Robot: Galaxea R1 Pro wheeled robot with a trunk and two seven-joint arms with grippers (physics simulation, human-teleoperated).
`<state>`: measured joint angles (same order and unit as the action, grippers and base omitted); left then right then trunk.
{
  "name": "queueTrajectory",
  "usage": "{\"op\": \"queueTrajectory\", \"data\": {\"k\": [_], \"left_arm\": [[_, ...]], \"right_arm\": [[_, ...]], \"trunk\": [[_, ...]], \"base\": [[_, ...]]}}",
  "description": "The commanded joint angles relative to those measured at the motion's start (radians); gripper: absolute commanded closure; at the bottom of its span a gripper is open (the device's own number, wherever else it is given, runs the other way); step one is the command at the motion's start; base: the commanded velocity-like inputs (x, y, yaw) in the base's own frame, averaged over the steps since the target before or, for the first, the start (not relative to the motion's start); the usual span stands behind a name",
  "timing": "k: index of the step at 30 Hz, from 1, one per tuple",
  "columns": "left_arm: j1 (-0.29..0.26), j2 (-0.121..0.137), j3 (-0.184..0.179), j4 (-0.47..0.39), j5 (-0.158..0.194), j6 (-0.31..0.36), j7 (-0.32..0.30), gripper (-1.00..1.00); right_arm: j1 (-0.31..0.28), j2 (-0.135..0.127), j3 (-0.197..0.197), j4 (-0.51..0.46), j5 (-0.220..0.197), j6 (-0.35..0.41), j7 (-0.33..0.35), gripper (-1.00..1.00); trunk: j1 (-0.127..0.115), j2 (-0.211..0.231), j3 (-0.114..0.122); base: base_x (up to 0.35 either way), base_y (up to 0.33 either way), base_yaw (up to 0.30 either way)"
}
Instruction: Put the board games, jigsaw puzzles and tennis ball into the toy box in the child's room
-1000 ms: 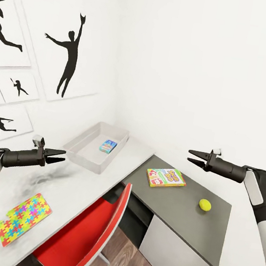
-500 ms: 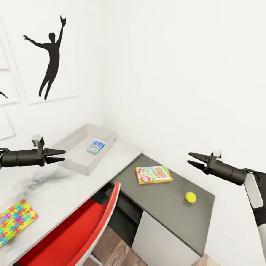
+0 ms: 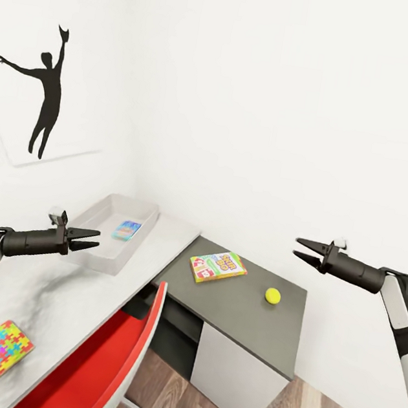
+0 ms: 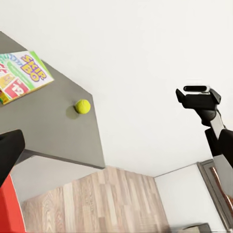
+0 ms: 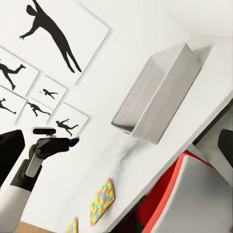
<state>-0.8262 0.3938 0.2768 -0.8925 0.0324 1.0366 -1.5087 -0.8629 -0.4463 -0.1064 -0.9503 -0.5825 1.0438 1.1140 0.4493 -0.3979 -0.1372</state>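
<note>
Bright even sim light, soft shadows, sharp pics.

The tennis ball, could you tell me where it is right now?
In the head view the tennis ball rests on the dark-grey side unit, right of the board game.

Toy box (image 3: 98,231) on table (image 3: 52,299); tennis ball (image 3: 272,295) right of board game (image 3: 218,266).
</note>
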Motion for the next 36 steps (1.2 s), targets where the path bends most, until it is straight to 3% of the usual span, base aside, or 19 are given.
{"op": "queueTrajectory", "data": {"k": [1,11,23,36], "left_arm": [[-0.001,0.0,0.0,0.0,0.0,0.011,-0.004,-1.0],[-0.001,0.0,-0.001,0.0,-0.001,0.011,-0.004,-1.0],[0.0,0.0,-0.001,0.0,-0.001,0.011,-0.004,-1.0],[0.005,0.0,-0.004,0.0,-0.003,0.003,-0.002,-1.0]], "right_arm": [[0.004,0.0,-0.009,0.001,0.003,0.003,0.004,-1.0],[0.07,-0.005,-0.08,0.0,0.003,0.003,0.007,-1.0],[0.184,-0.05,-0.158,-0.001,0.006,0.003,0.072,-1.0],[0.358,-0.087,-0.222,0.0,0.008,-0.101,0.162,-1.0]], "trunk": [[0.001,-0.002,-0.001],[0.001,-0.002,0.014],[0.001,-0.002,0.031],[0.001,-0.002,0.049]], "base": [[0.0,0.0,-0.205],[0.0,0.0,-0.205],[0.0,0.0,-0.205],[0.0,0.0,-0.205]]}}
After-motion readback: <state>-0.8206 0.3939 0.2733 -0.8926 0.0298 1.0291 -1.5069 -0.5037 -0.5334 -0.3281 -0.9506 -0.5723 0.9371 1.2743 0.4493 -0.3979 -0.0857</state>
